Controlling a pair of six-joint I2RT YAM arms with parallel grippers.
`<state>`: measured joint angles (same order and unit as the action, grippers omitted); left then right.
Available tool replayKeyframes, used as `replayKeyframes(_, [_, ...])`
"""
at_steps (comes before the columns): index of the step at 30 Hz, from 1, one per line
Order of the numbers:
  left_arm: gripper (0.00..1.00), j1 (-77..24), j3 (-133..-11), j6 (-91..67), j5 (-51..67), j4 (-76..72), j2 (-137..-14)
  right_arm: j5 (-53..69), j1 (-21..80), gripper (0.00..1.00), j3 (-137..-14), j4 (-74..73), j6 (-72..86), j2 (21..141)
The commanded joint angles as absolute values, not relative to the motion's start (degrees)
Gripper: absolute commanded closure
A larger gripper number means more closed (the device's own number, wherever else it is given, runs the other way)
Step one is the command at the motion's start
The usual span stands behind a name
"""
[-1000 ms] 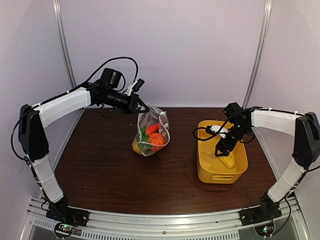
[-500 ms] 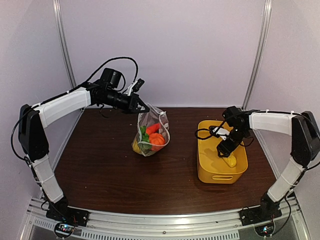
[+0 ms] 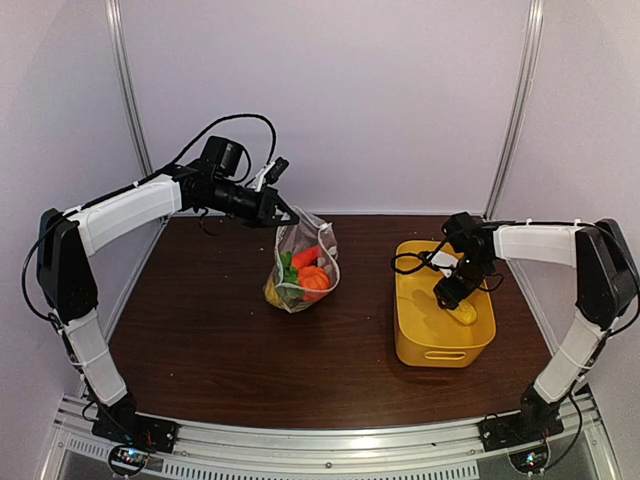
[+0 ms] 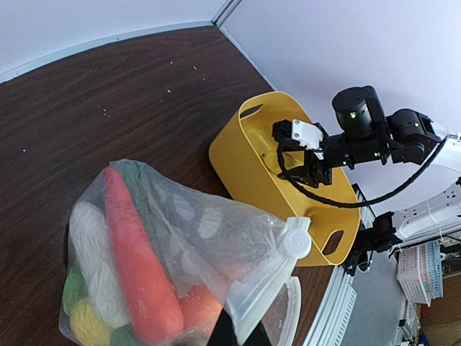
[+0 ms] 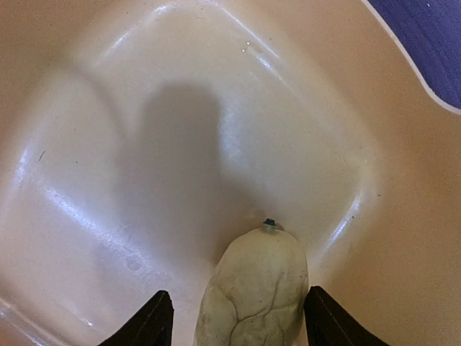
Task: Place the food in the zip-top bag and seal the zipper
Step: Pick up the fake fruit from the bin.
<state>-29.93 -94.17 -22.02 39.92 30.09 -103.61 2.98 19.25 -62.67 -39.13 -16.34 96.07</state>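
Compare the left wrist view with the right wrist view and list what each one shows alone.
Left wrist only: the zip-top bag holding food, its white slider tab, the dark table. Right wrist only: a pale food piece on the basket floor. Both: the yellow basket and the right gripper reaching into it.

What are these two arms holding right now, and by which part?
The left fingers pinch the zip-top bag by its top edge. The right fingers straddle a toy vegetable in the yellow basket, not yet gripping it.
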Motion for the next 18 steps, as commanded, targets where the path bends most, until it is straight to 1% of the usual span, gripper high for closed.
replayKeyframes(1, [1.0, -29.53, -93.93, -22.15, 40.65, 28.39, -103.89, -2.99, 19.24, 0.35, -62.43, -39.53, -15.42, 97.31])
replayKeyframes(4, [1.0, -29.53, -93.87, -22.15, 40.67, 28.39, -103.86, -4.35, 19.25, 0.34, -61.98, -39.74, -15.53, 97.03])
replayKeyframes(8, [1.0, -29.53, -93.87, -22.23, 40.63, 28.39, -103.93, -3.02, 19.25, 0.34, -61.52, -39.68, -15.25, 97.86])
replayKeyframes(15, [1.0, -29.53, -93.87, -22.24, 40.68, 28.39, -104.06, -0.74, 19.25, 0.41, -62.57, -40.65, -14.4, 99.14])
replayKeyframes(18, [1.0, -29.53, -93.87, -22.24, 40.6, 28.39, -104.11, -0.17, 19.25, 0.4, -62.77, -41.41, -14.65, 98.82])
